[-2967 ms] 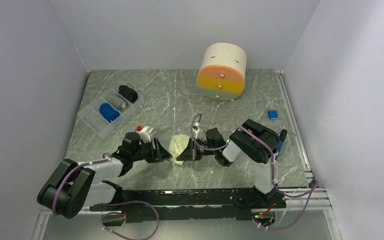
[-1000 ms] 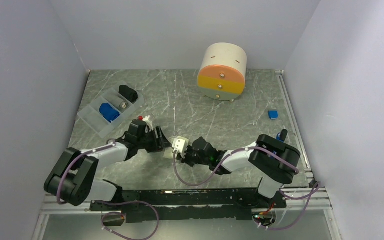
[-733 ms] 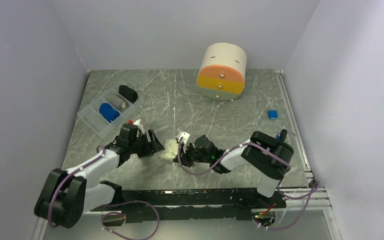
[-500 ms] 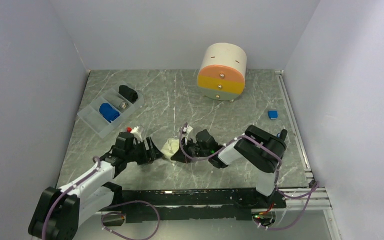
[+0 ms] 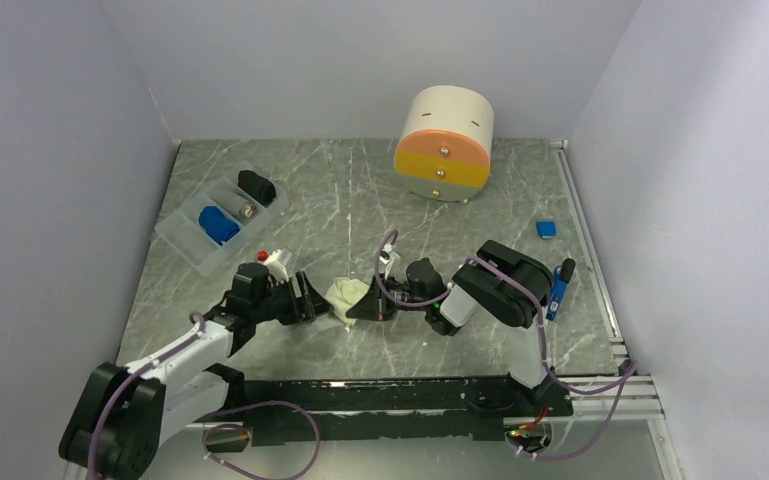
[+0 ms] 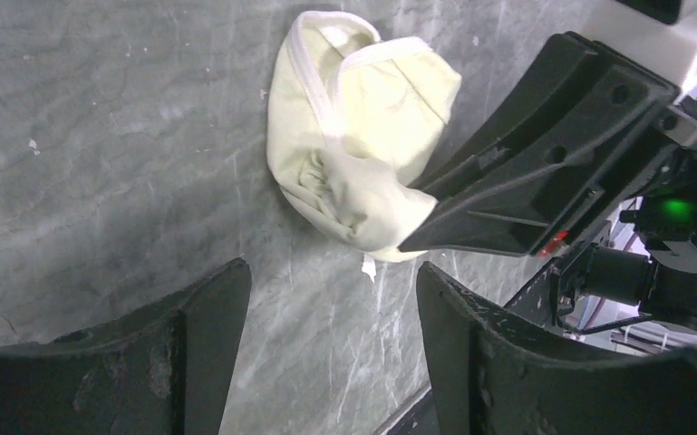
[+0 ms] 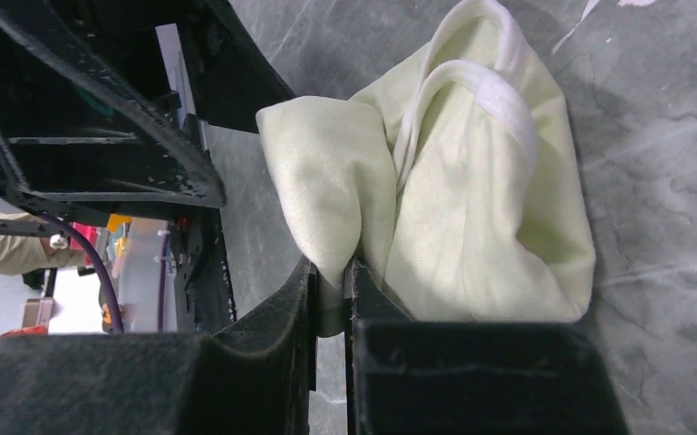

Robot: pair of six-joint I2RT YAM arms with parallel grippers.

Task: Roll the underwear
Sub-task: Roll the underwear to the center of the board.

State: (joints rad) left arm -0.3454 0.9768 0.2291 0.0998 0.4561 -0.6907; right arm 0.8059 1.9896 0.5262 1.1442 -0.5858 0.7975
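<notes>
The cream-yellow underwear (image 5: 346, 296) lies bunched on the table centre. It also shows in the left wrist view (image 6: 353, 136) and in the right wrist view (image 7: 453, 199). My right gripper (image 5: 364, 307) is shut on a fold of the cream-yellow underwear at its near right side; the pinch (image 7: 331, 290) shows in the right wrist view. My left gripper (image 5: 310, 297) is open and empty just left of the garment, apart from it, fingers (image 6: 208, 335) spread. The royal blue underwear (image 5: 218, 224) sits rolled in the tray's middle compartment.
A clear divided tray (image 5: 182, 240) stands at the back left, holding also a black rolled bundle (image 5: 256, 186). A cylindrical drawer unit (image 5: 444, 143) stands at the back. A small blue object (image 5: 546, 229) lies at the right, near the rail (image 5: 590, 260).
Both arms stayed at the underwear and shifted. My right gripper barely moved, staying on the cloth. My left gripper opened wider and now stands open beside the cloth.
</notes>
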